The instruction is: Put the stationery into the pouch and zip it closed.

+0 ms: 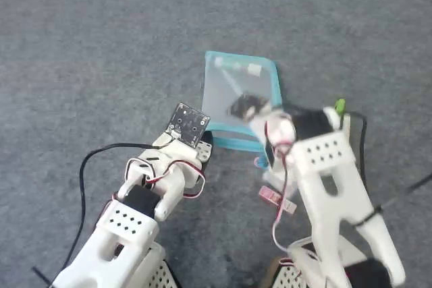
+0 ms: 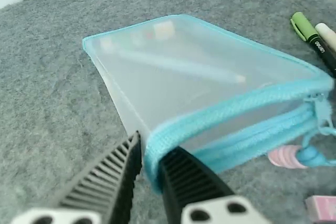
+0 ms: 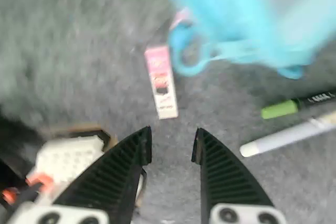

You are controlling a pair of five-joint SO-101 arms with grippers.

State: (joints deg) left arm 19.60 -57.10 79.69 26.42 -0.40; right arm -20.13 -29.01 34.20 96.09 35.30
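Note:
A translucent pouch (image 1: 239, 92) with blue zipper trim lies on the grey carpet, with a light blue pen (image 2: 178, 66) and some small items inside. My left gripper (image 2: 149, 169) is shut on the near corner of the pouch's (image 2: 210, 82) zipper edge; in the high view it (image 1: 206, 145) sits at the pouch's near left corner. My right gripper (image 3: 170, 148) is open with nothing in it, hovering over the carpet just short of a pink eraser (image 3: 161, 82) and the blue zipper pull loop (image 3: 189, 59). A green marker (image 3: 299, 103) and a white pen (image 3: 286, 139) lie off to one side.
The eraser (image 1: 277, 198) lies beside the right arm, near the pouch's front corner. The green marker's cap (image 1: 339, 106) peeks out behind the right arm (image 1: 324, 156). Open grey carpet stretches left of and beyond the pouch. Cables trail from both arms.

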